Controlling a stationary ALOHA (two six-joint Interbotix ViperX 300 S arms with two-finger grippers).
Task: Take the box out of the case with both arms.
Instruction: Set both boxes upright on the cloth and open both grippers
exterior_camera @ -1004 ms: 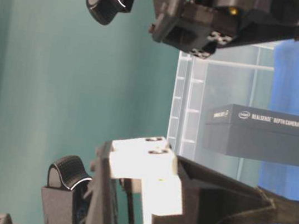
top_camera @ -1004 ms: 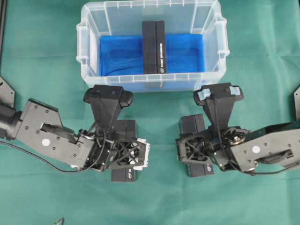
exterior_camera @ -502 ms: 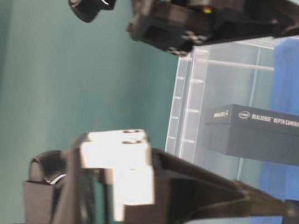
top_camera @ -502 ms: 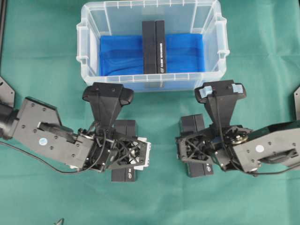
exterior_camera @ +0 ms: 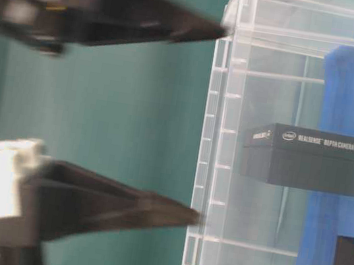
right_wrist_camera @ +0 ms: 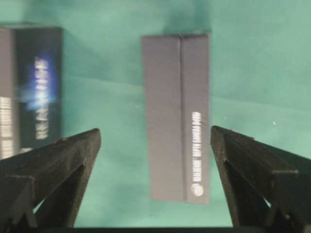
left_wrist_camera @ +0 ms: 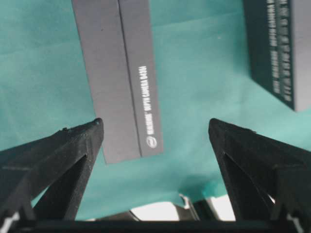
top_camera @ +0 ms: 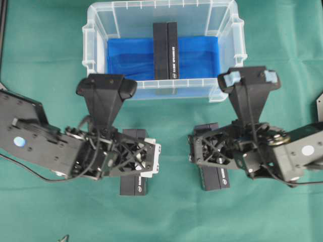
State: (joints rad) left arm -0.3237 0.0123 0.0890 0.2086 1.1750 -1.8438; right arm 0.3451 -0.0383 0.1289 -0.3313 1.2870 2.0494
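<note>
Two pincers, left (top_camera: pixel 132 160) and right (top_camera: pixel 213 154), gaping, empty; rigid light RealSense box (top_camera: pixel 166 50) inside case (top_camera: pixel 89 60), best clamped at opposite ends.

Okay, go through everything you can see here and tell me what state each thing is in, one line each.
Case: upright on the table, no lid, blue sheet on its bottom.
Box: inside the case, in the middle, not gripped.
Left tool: open, empty, above a box on the table.
Right tool: open, empty, above another box on the table.
Cloth: spread flat over the table.
</note>
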